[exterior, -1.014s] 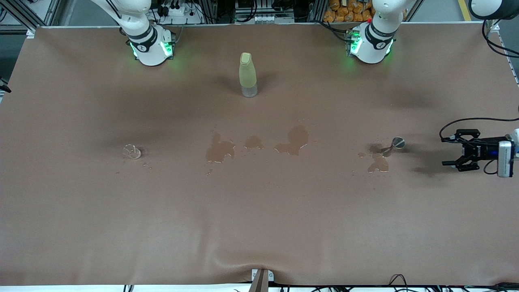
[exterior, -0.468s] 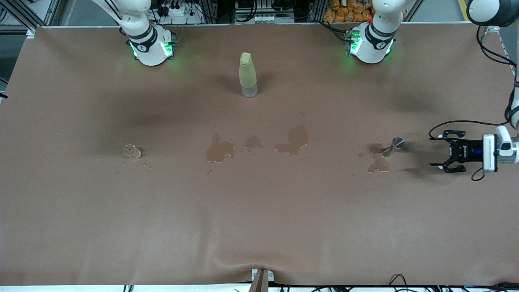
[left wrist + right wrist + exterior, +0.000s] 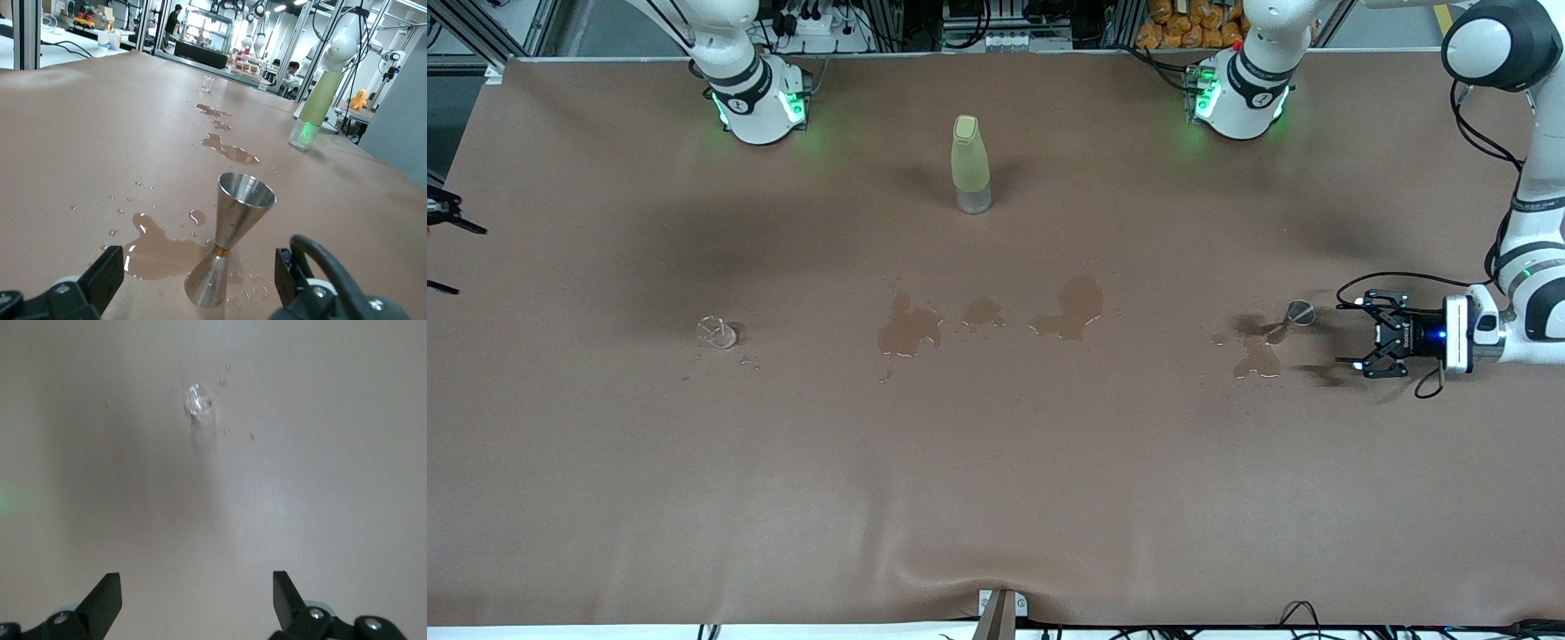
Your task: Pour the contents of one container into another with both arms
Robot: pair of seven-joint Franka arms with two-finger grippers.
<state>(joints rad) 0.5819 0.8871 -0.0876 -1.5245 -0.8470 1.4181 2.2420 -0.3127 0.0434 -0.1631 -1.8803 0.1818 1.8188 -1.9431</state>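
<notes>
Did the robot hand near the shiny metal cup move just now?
Yes. The left gripper, jaws open, has moved through the air toward the metal jigger, which stayed put by its puddle; the gap between them has shrunk.

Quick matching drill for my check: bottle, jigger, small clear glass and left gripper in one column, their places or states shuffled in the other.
1 bottle
2 jigger
3 small clear glass
4 left gripper

a open, level with the jigger
b upright between the arm bases
c toward the right arm's end
d standing by a puddle

Pairs: 1-b, 2-d, 3-c, 4-a
</notes>
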